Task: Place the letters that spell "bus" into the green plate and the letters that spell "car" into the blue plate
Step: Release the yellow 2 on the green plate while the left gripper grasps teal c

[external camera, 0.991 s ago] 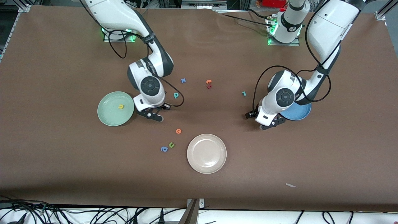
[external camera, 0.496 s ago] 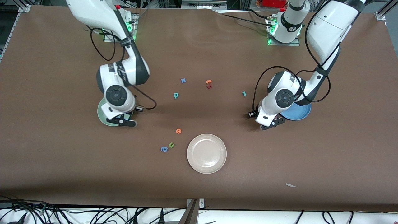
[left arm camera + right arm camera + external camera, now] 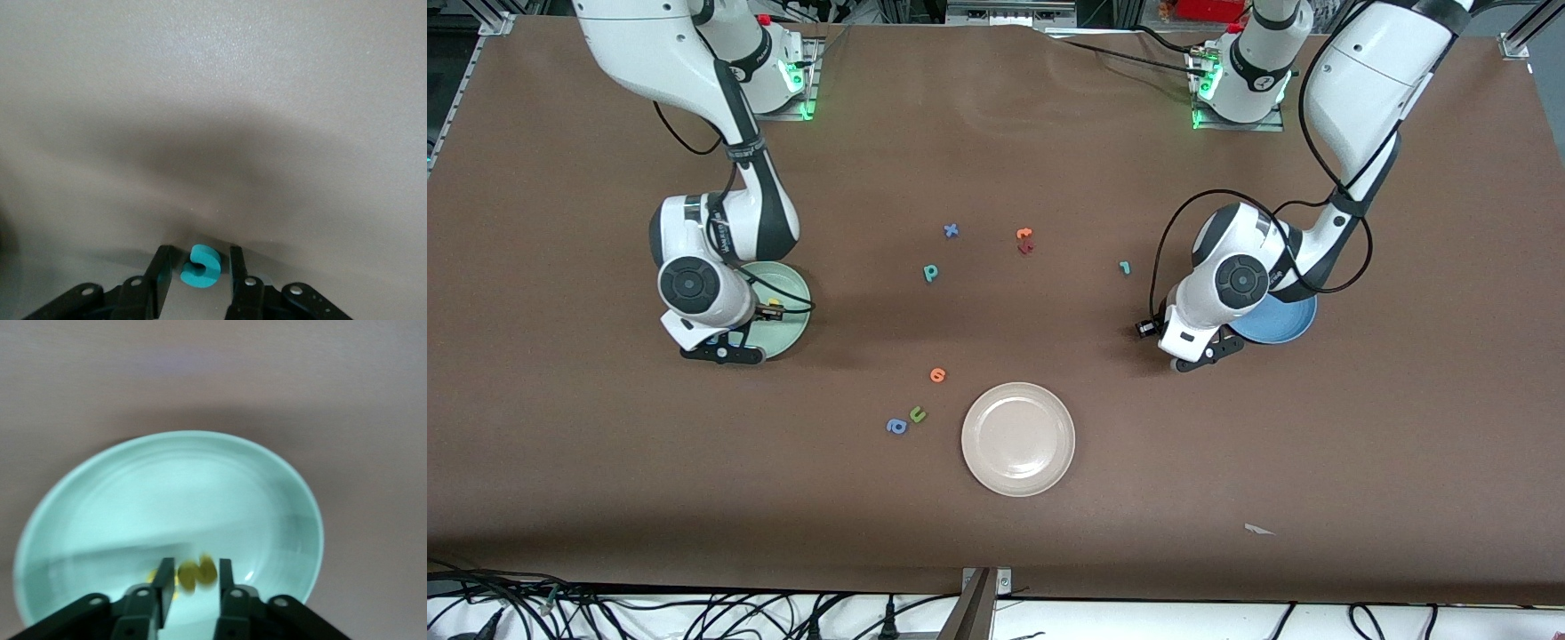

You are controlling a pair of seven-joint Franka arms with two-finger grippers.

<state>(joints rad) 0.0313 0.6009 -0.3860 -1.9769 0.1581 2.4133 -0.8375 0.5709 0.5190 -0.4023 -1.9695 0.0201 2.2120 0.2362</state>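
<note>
My left gripper (image 3: 1193,357) (image 3: 199,268) is down at the table beside the blue plate (image 3: 1288,325). Its jaws stand open on either side of the teal c (image 3: 200,267), which lies flat on the cloth with narrow gaps around it. My right gripper (image 3: 720,349) (image 3: 193,579) hangs over the green plate (image 3: 793,286) (image 3: 267,463), open, with a blurred yellow letter (image 3: 198,573) loose between its fingers. Another yellow letter (image 3: 155,576) lies in that plate. The teal b (image 3: 931,272) and teal r (image 3: 1125,267) lie on the cloth between the arms.
A cream plate (image 3: 1018,438) sits nearer the front camera. Around it are an orange letter (image 3: 937,374), an olive u (image 3: 917,413) and a blue a (image 3: 896,427). A blue x (image 3: 951,230) and orange and red letters (image 3: 1024,240) lie farther back.
The right arm swung from beside the green plate to over it, and its jaws parted from the yellow letter. The left arm stayed put while its jaws narrowed around the teal c.
</note>
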